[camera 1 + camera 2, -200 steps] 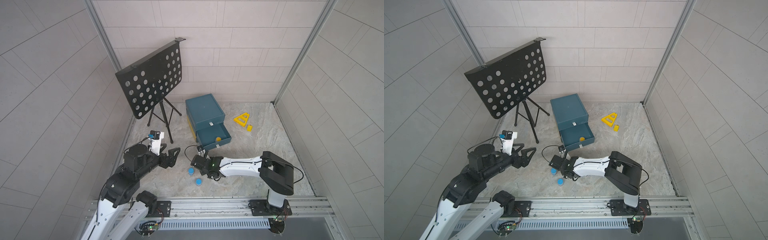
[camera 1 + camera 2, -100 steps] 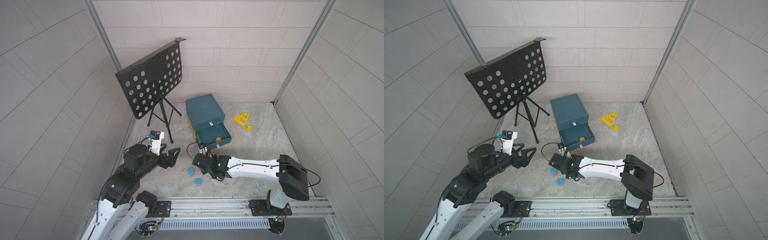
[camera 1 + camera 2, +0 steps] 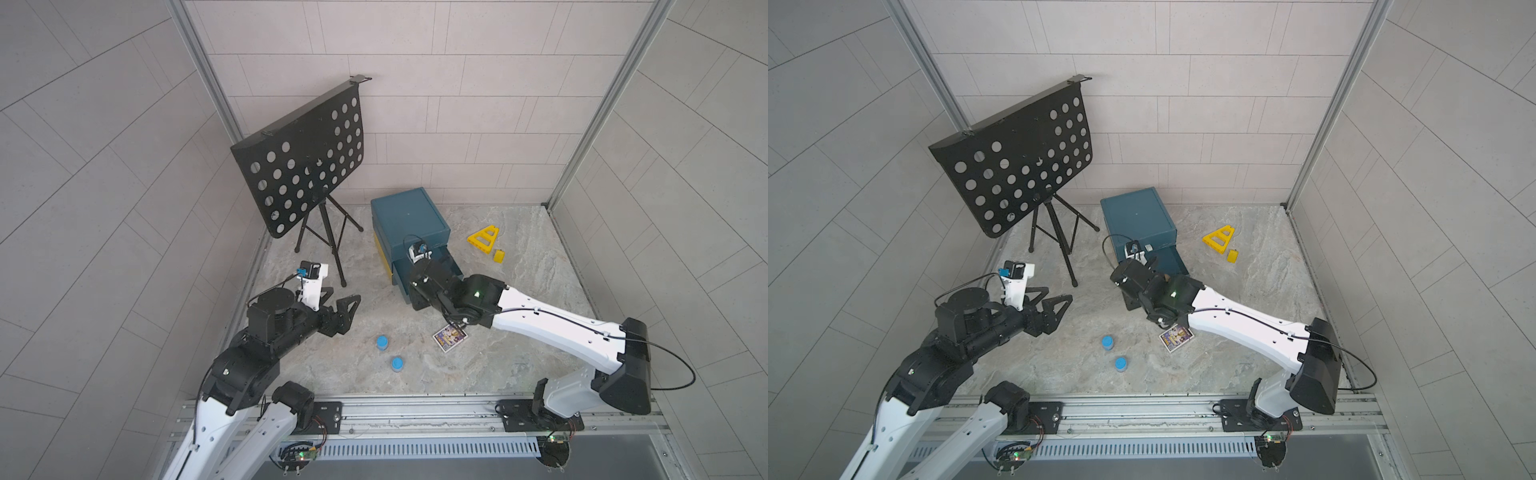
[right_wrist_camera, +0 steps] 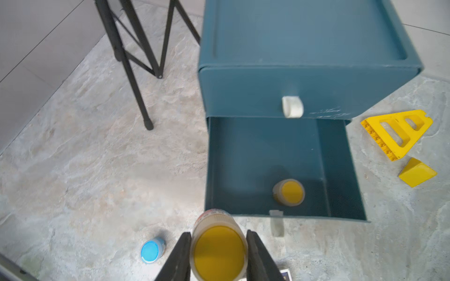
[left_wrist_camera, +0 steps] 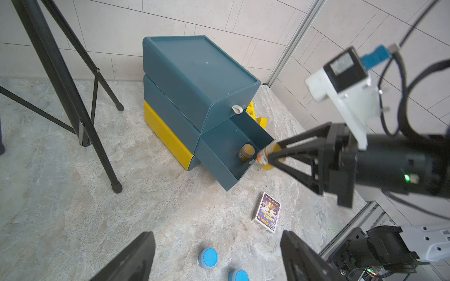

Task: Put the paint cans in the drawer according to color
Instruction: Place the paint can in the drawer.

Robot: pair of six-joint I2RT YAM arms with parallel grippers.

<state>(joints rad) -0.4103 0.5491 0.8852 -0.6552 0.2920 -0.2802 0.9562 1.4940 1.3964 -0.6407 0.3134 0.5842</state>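
While the left gripper (image 5: 216, 239) gapes empty, the right gripper (image 4: 218, 233) clamps an amber-orange paint can (image 4: 219, 253) at the teal drawer cabinet's (image 3: 409, 216) six o'clock.

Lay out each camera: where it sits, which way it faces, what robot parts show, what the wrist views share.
Top views: high above the front rail, looking down toward the back wall; left arm and right arm show.
Left wrist: on the left arm, facing the drawer unit; left jaws show, open, plus the right arm.
Right wrist: on the right arm, looking into the open drawer; right jaws show, shut on the held can.
Wrist views share the held can and the can in the drawer.
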